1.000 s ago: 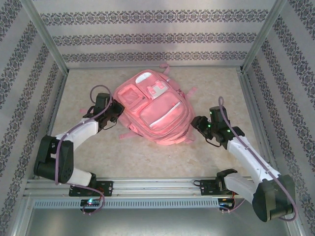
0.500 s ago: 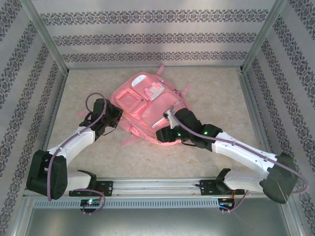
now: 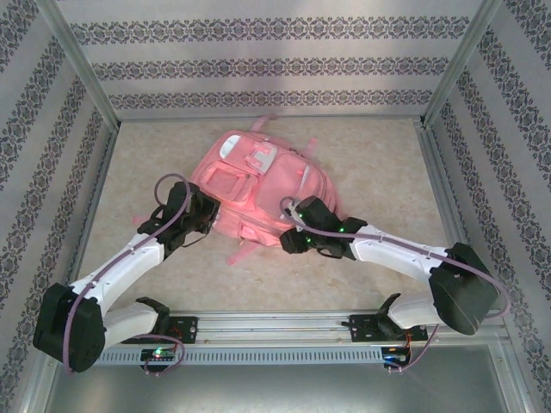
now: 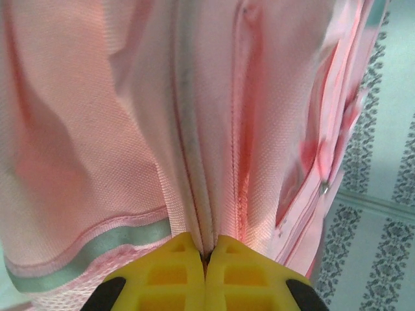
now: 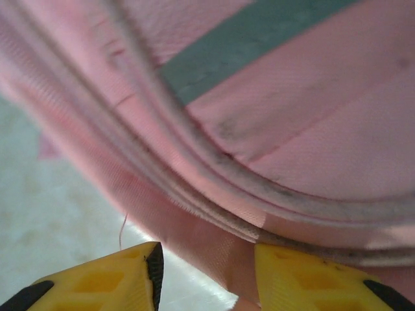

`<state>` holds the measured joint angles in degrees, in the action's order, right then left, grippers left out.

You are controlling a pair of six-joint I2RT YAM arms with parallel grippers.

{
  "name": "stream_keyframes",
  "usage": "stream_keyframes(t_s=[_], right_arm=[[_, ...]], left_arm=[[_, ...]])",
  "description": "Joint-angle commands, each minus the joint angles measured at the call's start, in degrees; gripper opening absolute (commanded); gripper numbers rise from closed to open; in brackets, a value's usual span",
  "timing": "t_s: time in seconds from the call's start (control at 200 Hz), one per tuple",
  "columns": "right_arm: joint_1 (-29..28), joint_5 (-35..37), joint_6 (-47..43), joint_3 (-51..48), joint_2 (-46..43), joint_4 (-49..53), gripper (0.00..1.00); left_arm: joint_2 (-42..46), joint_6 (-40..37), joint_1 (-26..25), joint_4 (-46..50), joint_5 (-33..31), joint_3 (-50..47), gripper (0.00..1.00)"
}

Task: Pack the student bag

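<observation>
Top external view hides both jaws' tips against the student bag (image 3: 267,176).

This looks like a robot test booth in a lab, not a home. A white left arm (image 3: 129,255) and a white right arm (image 3: 392,251) are bolted to a metal rail (image 3: 275,327) at the edge of a pale table (image 3: 379,163). Shiny metal posts (image 3: 82,69) hold up walls (image 3: 258,64) covered in patterned paper
</observation>
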<state>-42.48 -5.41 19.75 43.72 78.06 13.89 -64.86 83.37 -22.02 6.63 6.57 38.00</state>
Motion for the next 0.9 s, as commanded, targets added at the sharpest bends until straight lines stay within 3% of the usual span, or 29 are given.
stream_keyframes(t_s=[0.0,0.165,0.3,0.41,0.6,0.894], right_arm=[[5.3,10.61,-2.65,0.58,0.95,-3.83,0.43],[7.11,5.19,-4.41,-1.82,-6.57,-10.28,0.46],[1.88,4.66,-5.25,-11.36,-17.55,-17.4,0.49],[-2.99,3.99,-4.82,-18.79,-20.92,-25.07,0.51],[-9.04,6.28,-8.54,-23.64,-13.76,-38.24,0.53],[-9.71,8.35,-11.04,-24.57,5.84,-59.3,0.51]], left_arm=[[0.93,3.5,-2.84,0.77,-1.42,-0.19,0.0],[-3.24,6.06,-5.36,-2.52,-2.39,2.31,0.0],[-7.76,5.3,-6.49,-3.76,-2.17,7.36,0.0],[-9.83,6.16,-7.37,-4.74,-2.05,8.88,0.0],[-10.47,6.85,-8.78,-4.53,-2.03,10.08,0.0],[-9.5,8.49,-10.54,-3.57,-1.95,10.15,0.0]])
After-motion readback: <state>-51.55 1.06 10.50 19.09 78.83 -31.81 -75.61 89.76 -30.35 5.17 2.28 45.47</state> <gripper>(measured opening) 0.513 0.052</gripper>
